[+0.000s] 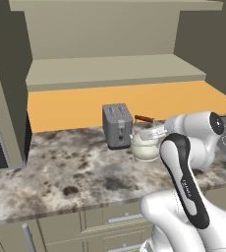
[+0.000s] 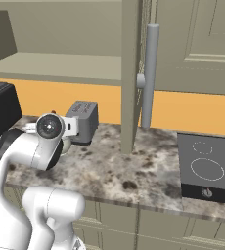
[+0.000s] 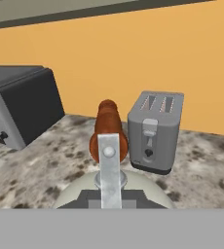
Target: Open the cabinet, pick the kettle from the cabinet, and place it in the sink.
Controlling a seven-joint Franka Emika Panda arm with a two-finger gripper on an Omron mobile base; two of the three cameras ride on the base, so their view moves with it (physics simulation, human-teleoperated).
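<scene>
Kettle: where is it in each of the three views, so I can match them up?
Left base view: kettle sits centre-right on the counter, just right of the toaster.
Right base view: a pale sliver peeks out at the left, behind the arm, beside the toaster.
Hand view: bottom centre, its brown grip close up.
Shared landmark: the grey toaster.

The worktop [image 1: 70, 172] is speckled brown and grey stone. Behind it the wall [image 1: 134, 101] is orange. A grey toaster [image 1: 117, 125] stands on the worktop near the wall. A black stove top [image 2: 207, 168] with white rings sits on one side. Drawers [image 1: 110, 224] with grey handles run below.
</scene>
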